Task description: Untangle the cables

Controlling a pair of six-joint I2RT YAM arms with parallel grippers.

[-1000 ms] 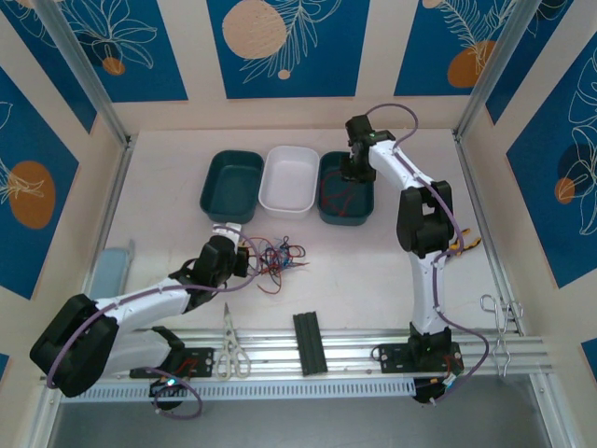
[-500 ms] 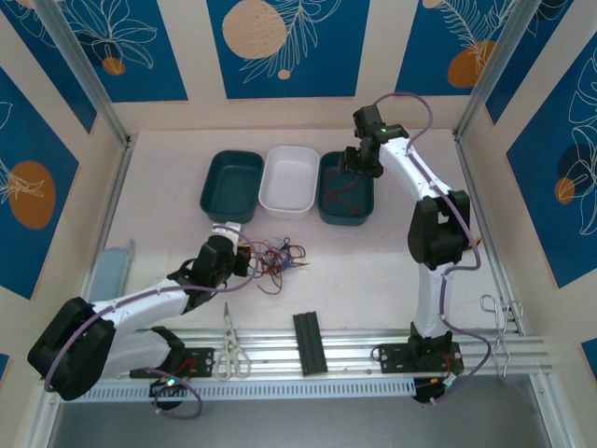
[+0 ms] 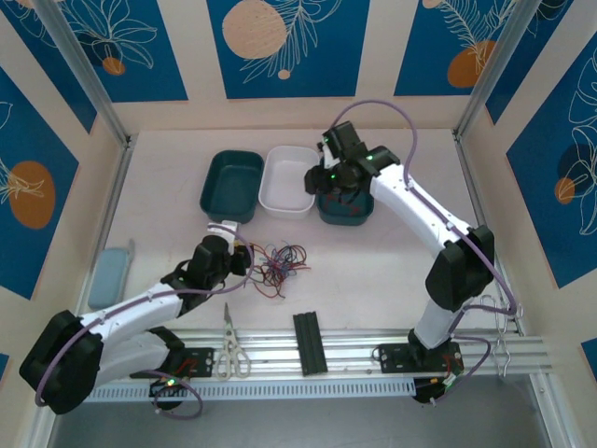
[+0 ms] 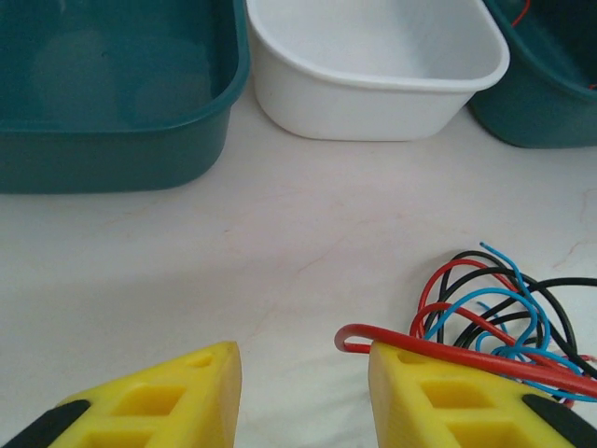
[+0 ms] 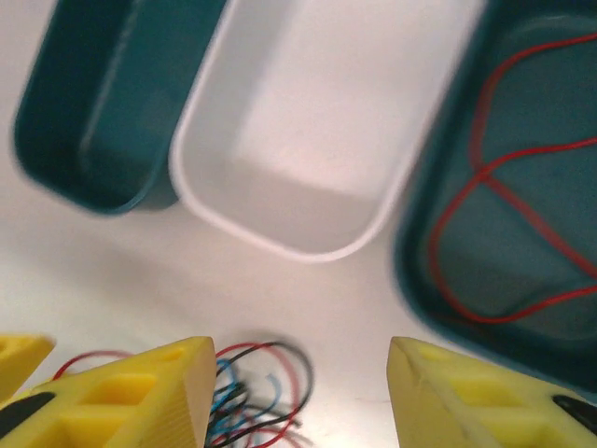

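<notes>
The cables [image 3: 280,262] lie in a tangle of red, black and blue loops on the table's near middle. My left gripper [image 3: 243,260] stands at the tangle's left edge. In the left wrist view my left gripper [image 4: 303,373] is open, and a red cable [image 4: 438,351] lies along the top of its right finger, beside the tangle [image 4: 499,303]. My right gripper [image 3: 323,177] hovers open over the gap between the white tray and the right teal tray. The right wrist view has my right gripper [image 5: 298,373] high above the trays. A lone red cable [image 5: 494,177] lies in the right teal tray [image 5: 560,93].
Three trays stand in a row at the back: left teal tray [image 3: 231,187], white tray [image 3: 287,182], right teal tray [image 3: 347,213]. Scissors [image 3: 230,347] and a black block [image 3: 310,343] rest on the near rail. A grey-blue object [image 3: 110,277] sits at the left and metal hooks [image 3: 499,322] at the right.
My left gripper has gone from shut to open beside the tangle. My right arm has swung left and nearer from over the right teal tray, where a red cable now lies.
</notes>
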